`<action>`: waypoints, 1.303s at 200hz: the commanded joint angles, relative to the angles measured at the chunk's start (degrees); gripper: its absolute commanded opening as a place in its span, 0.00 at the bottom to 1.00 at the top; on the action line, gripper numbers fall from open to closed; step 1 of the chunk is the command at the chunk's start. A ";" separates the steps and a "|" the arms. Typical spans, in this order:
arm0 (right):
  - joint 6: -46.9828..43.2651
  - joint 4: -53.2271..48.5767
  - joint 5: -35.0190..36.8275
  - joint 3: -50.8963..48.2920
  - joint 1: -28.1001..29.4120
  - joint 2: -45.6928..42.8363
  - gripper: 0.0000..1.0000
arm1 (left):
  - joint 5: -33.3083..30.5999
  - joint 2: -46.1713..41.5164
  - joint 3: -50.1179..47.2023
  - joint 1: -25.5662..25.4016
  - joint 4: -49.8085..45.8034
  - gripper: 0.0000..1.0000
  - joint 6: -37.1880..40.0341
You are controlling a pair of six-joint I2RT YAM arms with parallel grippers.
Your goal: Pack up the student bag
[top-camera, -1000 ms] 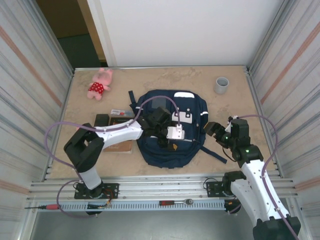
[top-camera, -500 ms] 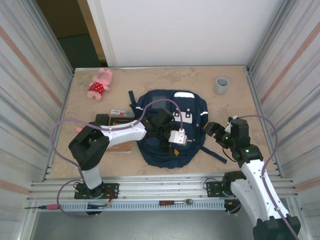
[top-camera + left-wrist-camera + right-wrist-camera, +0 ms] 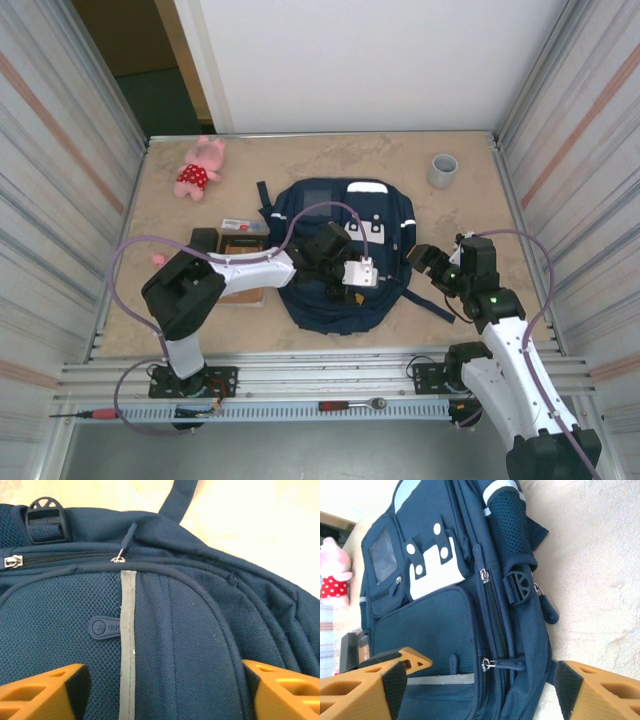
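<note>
Both released | left pincer [image 3: 160, 690] over student bag [image 3: 392, 216] | right pincer [image 3: 424, 259] just beside its edge

The overhead camera sits high above and back from the near end of the student bag [image 3: 345, 260], looking steeply down. It is far enough off that the bag shows whole near the middle of the table [image 3: 300, 170]. The left wrist camera hovers very close over the bag's front pocket. It faces across the pocket toward the edge nearest the right arm [image 3: 500, 320], with the left gripper [image 3: 160, 690] fingers in its bottom corners. The right wrist camera stands just off that same edge, further back, looking across the bag's front. Both wrist views share the buckle [image 3: 45, 505] and the grey stripe [image 3: 127, 630].
</note>
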 commanded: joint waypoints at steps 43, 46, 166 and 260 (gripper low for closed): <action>0.43 -0.03 1.93 -0.40 -0.32 0.62 0.80 | -12.00 2.74 -2.07 -0.99 1.47 0.52 3.59; 0.32 -0.02 1.98 -0.40 -0.32 0.64 0.80 | -12.49 2.54 -2.23 -0.94 1.87 0.48 3.29; -34.18 3.74 -14.51 7.14 -4.12 15.02 0.94 | 31.44 -26.35 -2.92 21.96 -4.12 0.00 -9.25; -51.93 27.65 -25.62 2.96 0.43 27.17 0.80 | 44.06 -27.46 -0.55 32.29 -6.96 0.00 -8.36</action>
